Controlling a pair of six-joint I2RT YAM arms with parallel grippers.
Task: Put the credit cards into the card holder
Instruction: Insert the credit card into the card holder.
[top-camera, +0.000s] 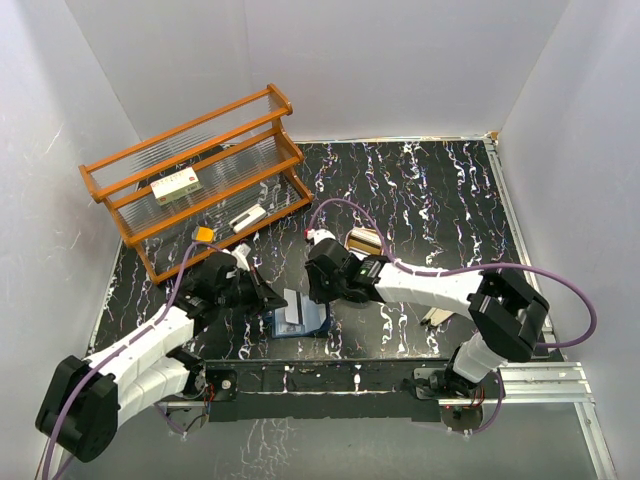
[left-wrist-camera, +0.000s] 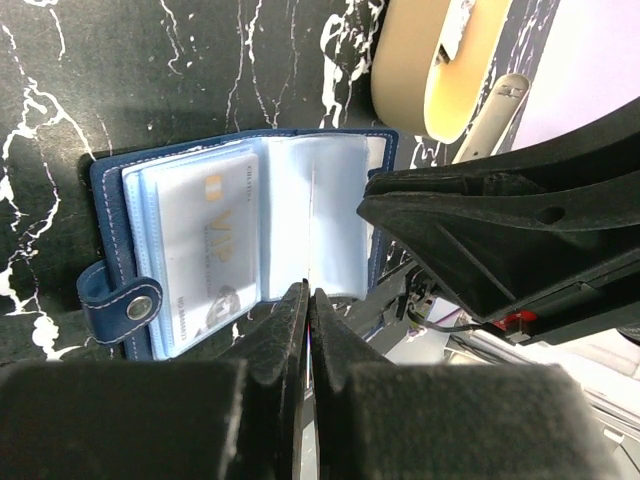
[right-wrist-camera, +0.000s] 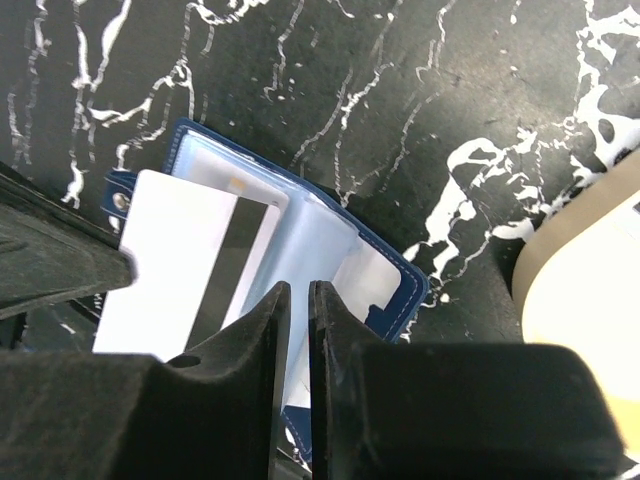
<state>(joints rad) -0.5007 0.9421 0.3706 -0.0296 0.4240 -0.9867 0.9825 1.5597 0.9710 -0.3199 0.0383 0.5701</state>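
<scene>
The open card holder (top-camera: 300, 320) is laid near the table's (top-camera: 440, 200) front edge, a credit card (right-wrist-camera: 190, 270) over it. A tray (left-wrist-camera: 400, 60) is set behind-right, a rack (top-camera: 200, 170) back-left.

Bright, even light from overhead bounces off the white walls (top-camera: 60, 100), leaving only soft, short shadows on the glossy table (top-camera: 430, 200). In the wrist views the near fingers (left-wrist-camera: 275, 380) blur, and glare washes out the tray
</scene>
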